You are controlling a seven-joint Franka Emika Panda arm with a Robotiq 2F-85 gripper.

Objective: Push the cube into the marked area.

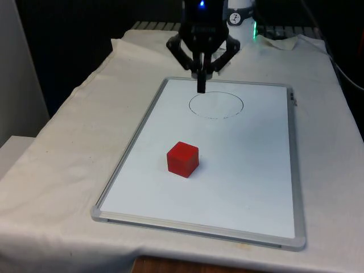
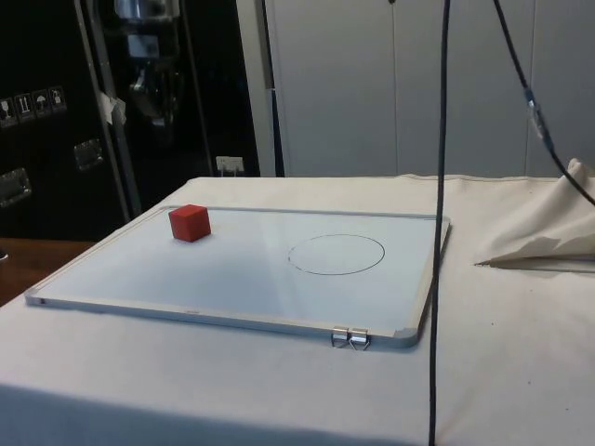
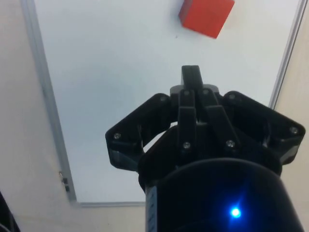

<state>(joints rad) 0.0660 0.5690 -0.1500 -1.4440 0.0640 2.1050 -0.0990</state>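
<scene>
A red cube [image 1: 183, 159] rests on the whiteboard [image 1: 256, 187], near its middle, slightly toward the front view's left. In the side view the cube [image 2: 190, 223] sits at the board's far left part. A thin drawn circle [image 1: 216, 105] marks an area at the board's far end; in the side view this circle [image 2: 336, 254] lies well apart from the cube. My gripper [image 1: 201, 85] hangs high above the cube's end of the board, fingers pressed together and shut, nothing held. In the wrist view the gripper [image 3: 191, 75] points over bare board, with the cube [image 3: 206, 16] some way beyond the fingertips.
The whiteboard has a grey metal frame [image 1: 132, 139] and lies on the white cloth [image 1: 62, 165]. A dark cable [image 2: 439, 186] hangs down in the side view. Folded cloth [image 2: 548, 228] rises beside the board.
</scene>
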